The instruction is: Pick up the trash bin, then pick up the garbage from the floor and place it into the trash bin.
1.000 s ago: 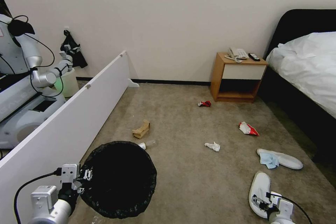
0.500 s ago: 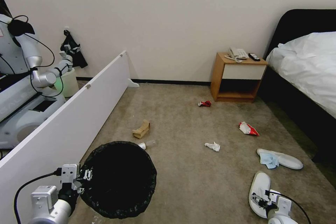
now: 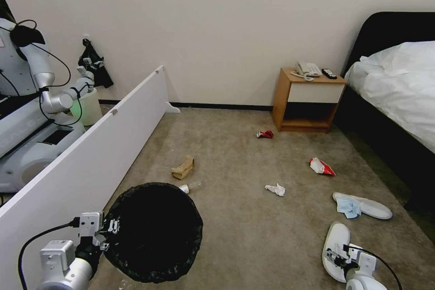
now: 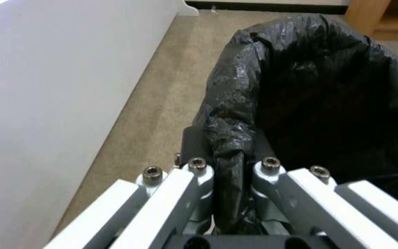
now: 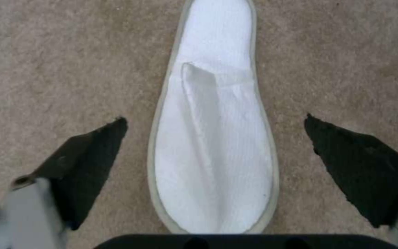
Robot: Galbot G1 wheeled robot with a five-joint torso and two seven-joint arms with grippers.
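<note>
The right gripper is hanging low over the near white slipper at the robot's right, its two dark fingers spread wide, one to either side of the slipper and clear of it. The slipper is lying flat on the floor, its open end pointing away from the wrist. The left gripper is sitting at the near-left rim of the trash bin, its jaws pressed together on the fold of black bag at the rim, as the left wrist view makes plain. The bin is standing beside a long white board.

Farther out, a second slipper is lying with a blue cloth draped on it. A crumpled tissue, a small bottle just beyond the bin, a brown paper bag and a red-white snack packet are scattered on the carpet. A crushed red can is resting near a wooden nightstand.
</note>
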